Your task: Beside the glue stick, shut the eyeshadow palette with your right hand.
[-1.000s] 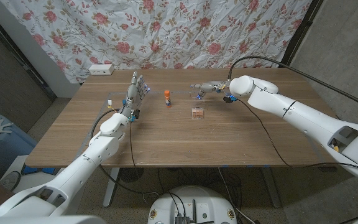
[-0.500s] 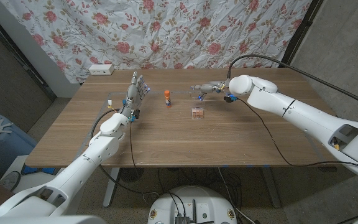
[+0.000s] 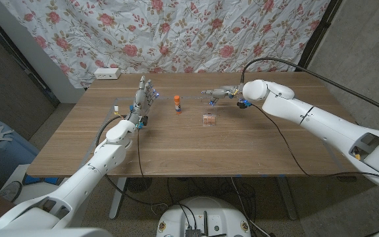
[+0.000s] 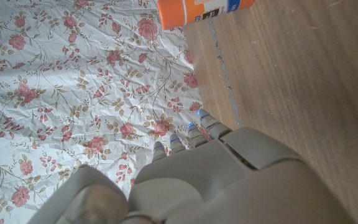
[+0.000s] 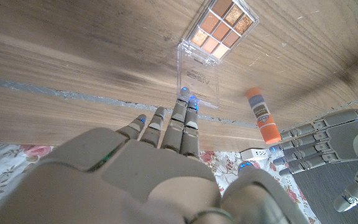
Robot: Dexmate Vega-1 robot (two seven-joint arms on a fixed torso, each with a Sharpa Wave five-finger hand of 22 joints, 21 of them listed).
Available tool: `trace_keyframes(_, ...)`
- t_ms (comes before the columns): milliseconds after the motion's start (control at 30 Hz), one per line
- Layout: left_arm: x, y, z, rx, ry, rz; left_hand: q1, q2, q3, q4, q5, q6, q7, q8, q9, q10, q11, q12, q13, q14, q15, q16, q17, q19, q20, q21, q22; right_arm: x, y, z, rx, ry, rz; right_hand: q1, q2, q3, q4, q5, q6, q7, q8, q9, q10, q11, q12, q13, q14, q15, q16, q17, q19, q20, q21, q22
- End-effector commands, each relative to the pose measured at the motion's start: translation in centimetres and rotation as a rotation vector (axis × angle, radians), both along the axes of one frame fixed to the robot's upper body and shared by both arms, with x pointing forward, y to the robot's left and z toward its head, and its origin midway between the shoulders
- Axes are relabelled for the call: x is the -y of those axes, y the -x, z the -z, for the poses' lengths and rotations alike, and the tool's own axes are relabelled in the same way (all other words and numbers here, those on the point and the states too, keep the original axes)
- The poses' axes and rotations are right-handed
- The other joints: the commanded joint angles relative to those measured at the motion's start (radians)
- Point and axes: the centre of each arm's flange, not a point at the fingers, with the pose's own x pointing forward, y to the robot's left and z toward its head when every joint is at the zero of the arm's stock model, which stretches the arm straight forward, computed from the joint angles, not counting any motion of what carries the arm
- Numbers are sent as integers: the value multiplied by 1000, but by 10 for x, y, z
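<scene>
Two hands up over the wooden table, neither grasping anything. Right hand hovered with fingers stretched out, beyond the eyeshadow palette, fingertips reaching toward its clear lid. Palette lay open mid-table, near the glue stick, which stood upright. Left hand raised beside the stick, fingers apart. Floral cloth hung behind.

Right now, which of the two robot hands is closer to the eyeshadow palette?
The right hand: its fingers reach toward the open eyeshadow palette from behind it. The left hand stands beyond the orange-capped glue stick, farther away.
</scene>
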Motion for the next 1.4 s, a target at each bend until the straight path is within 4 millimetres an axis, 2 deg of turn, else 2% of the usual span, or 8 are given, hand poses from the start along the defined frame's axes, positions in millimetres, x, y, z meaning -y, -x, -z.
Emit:
trace_keyframes(33,0,0,0,0,0,0,9,-3,2,2,3,-2,-5,5,3,0,-9,5,3,-9,-71,7,3,8,-9,6,4,1,6,1,21,-4,-2,1,25,-7,5,7,9,-3,2,2,10,0,3,4,8,1,3,1,9,1,5,1)
trace_keyframes(1100,0,0,0,0,0,0,9,-3,2,2,3,-2,-5,5,3,-1,-7,5,3,-9,-71,7,3,8,-8,6,4,5,26,10,67,-11,-39,10,29,-6,-1,15,14,-9,-3,2,9,-9,-7,7,11,4,1,-4,16,-1,4,1)
trace_keyframes(1400,0,0,0,0,0,0,9,-3,2,2,3,-1,-5,6,3,-1,-9,5,3,-9,-71,8,3,9,-8,7,4,5,33,17,103,-2,-54,9,24,-10,-2,18,-1,-13,-13,2,-9,-10,-19,8,10,2,0,-5,26,-2,6,1)
